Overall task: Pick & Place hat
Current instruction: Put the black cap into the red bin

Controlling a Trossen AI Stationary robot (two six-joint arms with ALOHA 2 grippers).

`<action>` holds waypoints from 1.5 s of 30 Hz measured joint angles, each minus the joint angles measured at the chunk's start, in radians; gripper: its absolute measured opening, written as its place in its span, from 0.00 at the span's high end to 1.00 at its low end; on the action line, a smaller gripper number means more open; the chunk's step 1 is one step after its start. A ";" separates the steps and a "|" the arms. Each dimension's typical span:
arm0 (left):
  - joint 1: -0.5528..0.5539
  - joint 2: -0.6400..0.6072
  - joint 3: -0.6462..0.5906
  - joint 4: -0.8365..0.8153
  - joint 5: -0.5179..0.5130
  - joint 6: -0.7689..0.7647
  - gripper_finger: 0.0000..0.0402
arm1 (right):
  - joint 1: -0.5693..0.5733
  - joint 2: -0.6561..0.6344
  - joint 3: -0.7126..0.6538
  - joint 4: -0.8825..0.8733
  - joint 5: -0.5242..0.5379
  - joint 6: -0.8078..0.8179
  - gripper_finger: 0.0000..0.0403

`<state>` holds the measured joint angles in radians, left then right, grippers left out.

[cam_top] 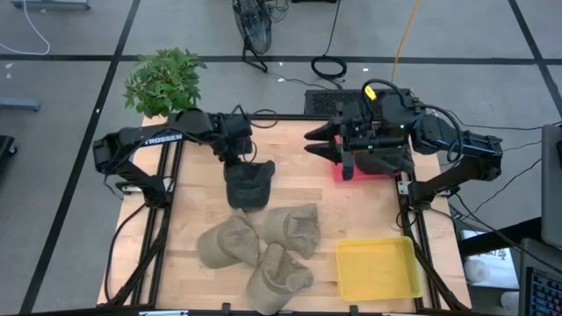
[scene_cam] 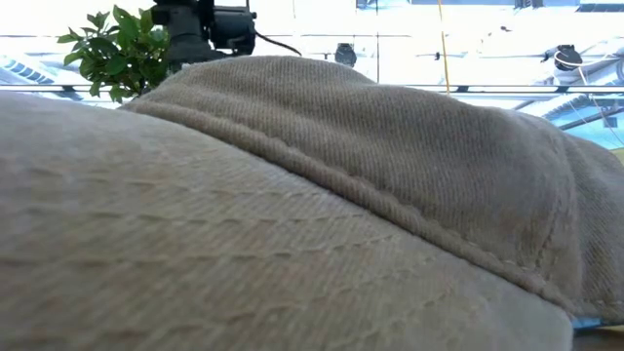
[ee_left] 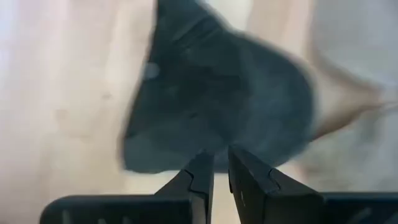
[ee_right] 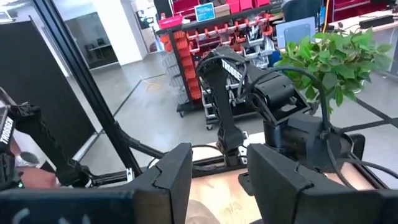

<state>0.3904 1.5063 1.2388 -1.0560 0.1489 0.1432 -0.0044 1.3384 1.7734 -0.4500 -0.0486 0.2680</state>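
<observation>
The dark grey cloth hat (cam_top: 248,184) lies just beneath the nearly-shut, empty left pincer (ee_left: 221,163); right pincer (ee_right: 217,168) gapes empty, well apart.

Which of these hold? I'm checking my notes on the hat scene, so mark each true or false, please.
1. The left gripper is over the dark grey fabric hat. True.
2. The yellow plastic tray holds a hat. False: nothing lies in it.
3. Three tan fabric hats lie on the wooden table. True.
4. The right gripper grips a tan hat. False: its fingers stand apart, holding nothing.
5. The green potted plant sits beside the tray. False: it is at the far left corner.
</observation>
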 joint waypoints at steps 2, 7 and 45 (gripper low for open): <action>-0.002 0.000 0.000 0.005 -0.058 0.085 0.87 | 0.000 0.000 0.000 -0.011 0.000 0.000 0.65; -0.029 -0.002 0.000 -0.014 -0.097 0.161 0.87 | 0.000 -0.001 0.000 -0.056 -0.002 -0.021 0.65; -0.127 0.193 -0.001 -0.012 -0.092 0.087 0.41 | -0.095 -0.103 -0.001 -0.311 0.000 -0.176 0.78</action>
<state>0.2638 1.6997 1.2381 -1.0684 0.0566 0.2307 -0.0994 1.2350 1.7729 -0.7615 -0.0486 0.0921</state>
